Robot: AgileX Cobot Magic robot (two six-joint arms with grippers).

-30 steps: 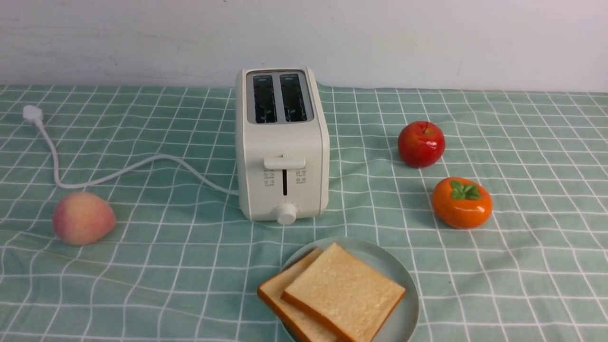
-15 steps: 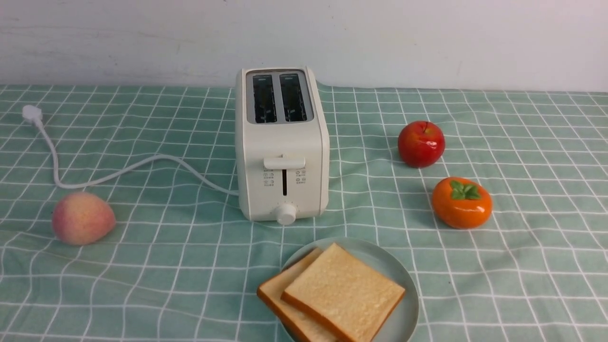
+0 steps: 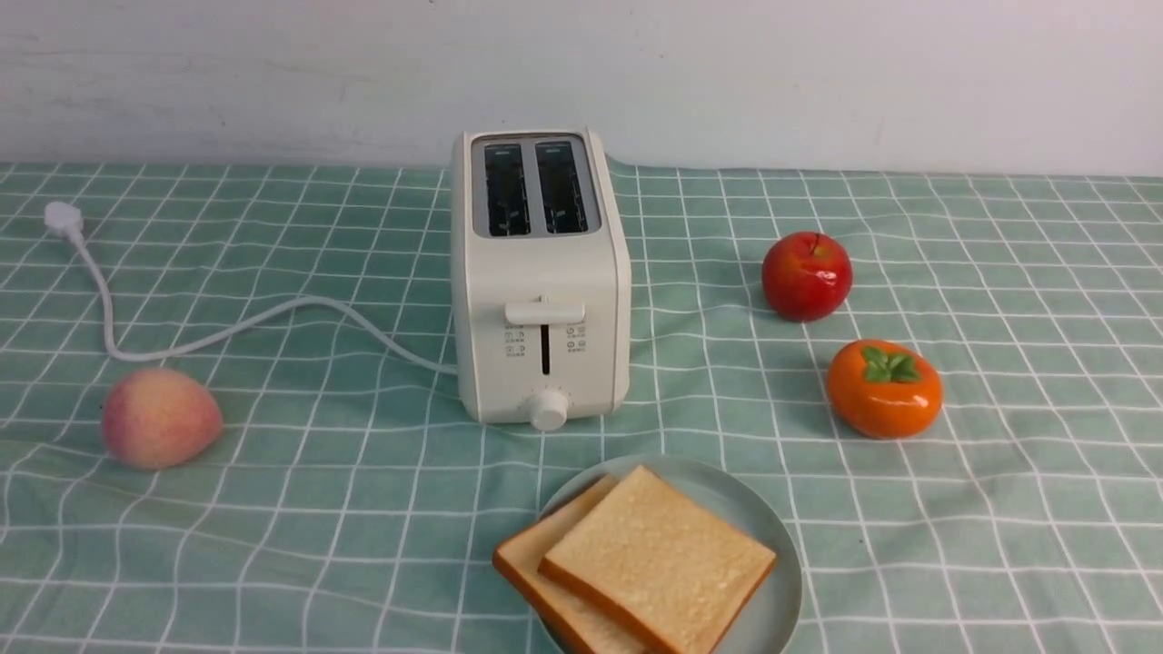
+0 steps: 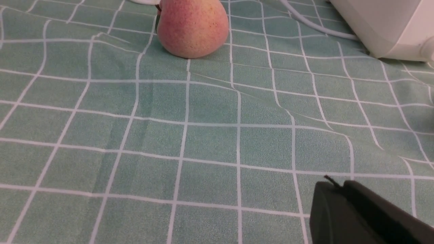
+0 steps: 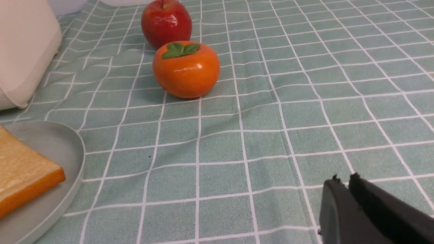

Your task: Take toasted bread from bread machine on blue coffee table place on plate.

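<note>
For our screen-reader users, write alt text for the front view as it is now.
Two slices of toast overlap on a round plate, the lower one jutting over its left rim. Behind them stands a cream two-slot toaster, its slots empty, with a peach to the left and a red apple and orange persimmon to the right.

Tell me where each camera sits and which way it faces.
Front: between the arms, facing forward at the toaster and plate; no arm shows.
Left wrist: on that arm, facing the peach; closed pincer shows.
Right wrist: on that arm, facing the persimmon; closed pincer shows.
Front and right wrist share the plate.
</note>
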